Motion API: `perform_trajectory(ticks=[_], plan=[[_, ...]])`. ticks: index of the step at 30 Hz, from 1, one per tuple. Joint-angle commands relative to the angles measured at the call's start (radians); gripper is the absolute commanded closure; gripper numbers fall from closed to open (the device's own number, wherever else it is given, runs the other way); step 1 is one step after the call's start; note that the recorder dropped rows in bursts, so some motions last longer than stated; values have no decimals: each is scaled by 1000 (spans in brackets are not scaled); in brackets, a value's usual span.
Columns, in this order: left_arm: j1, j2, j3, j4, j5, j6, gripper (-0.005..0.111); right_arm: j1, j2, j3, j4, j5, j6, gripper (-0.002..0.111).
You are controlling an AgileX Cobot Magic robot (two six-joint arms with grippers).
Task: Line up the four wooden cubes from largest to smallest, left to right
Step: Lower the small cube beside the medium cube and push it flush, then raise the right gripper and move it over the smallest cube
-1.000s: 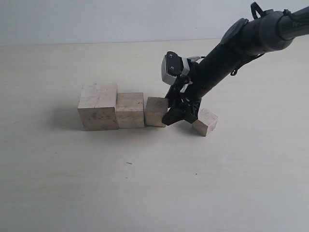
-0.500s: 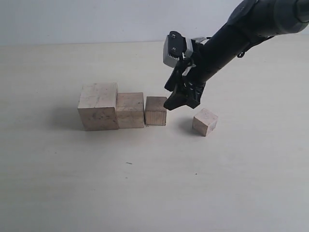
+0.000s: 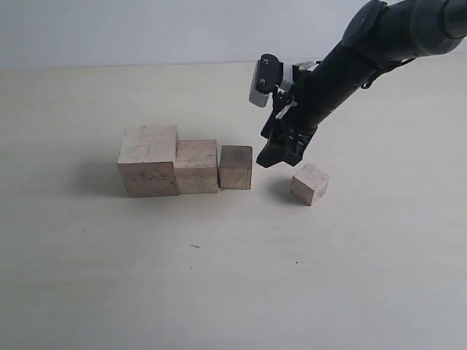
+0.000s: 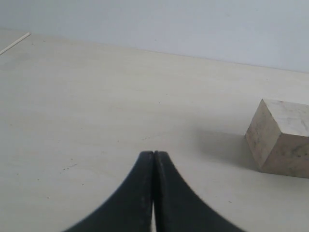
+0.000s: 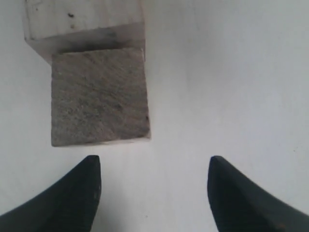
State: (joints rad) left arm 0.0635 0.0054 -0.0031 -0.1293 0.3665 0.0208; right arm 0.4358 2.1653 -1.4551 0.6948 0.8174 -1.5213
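Note:
Three wooden cubes stand in a row on the table: the largest cube (image 3: 149, 160) at the left, the second cube (image 3: 197, 165) touching it, then the third cube (image 3: 236, 167) a small gap away. The smallest cube (image 3: 310, 183) lies apart to the right, turned at an angle. My right gripper (image 3: 280, 152) hangs open above the table between the third and smallest cubes, holding nothing. In the right wrist view the third cube (image 5: 99, 96) lies just beyond the open gripper (image 5: 154, 166). My left gripper (image 4: 154, 153) is shut and empty, with the largest cube (image 4: 280, 137) off to its side.
The pale table top (image 3: 233, 277) stretches all round the cubes. A plain wall (image 3: 146, 29) rises behind the far edge. A thin pale strip (image 4: 14, 42) lies at the table's far corner in the left wrist view.
My right gripper has let go of the third cube, risen off the table and drifted right toward the smallest cube. The third cube now stands squared up in the row.

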Motion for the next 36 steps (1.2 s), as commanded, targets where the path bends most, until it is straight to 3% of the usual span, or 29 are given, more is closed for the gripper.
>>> perform_trajectory(ticks=[1,19,27,30,36], plan=[[-6,-5,3,2,-7,1,107,-2,12,2,51,-39,6,47],[-6,-5,3,2,-7,1,107,-2,2,2,74,-51,35,47],[-6,-5,3,2,-7,1,107,-2,-158,2,-167,-36,408,47],[-6,-5,3,2,-7,1,107,-2,-281,2,-282,47,849,51],[-6,-5,3,2,-7,1,107,-2,-411,2,-341,200,952,59]])
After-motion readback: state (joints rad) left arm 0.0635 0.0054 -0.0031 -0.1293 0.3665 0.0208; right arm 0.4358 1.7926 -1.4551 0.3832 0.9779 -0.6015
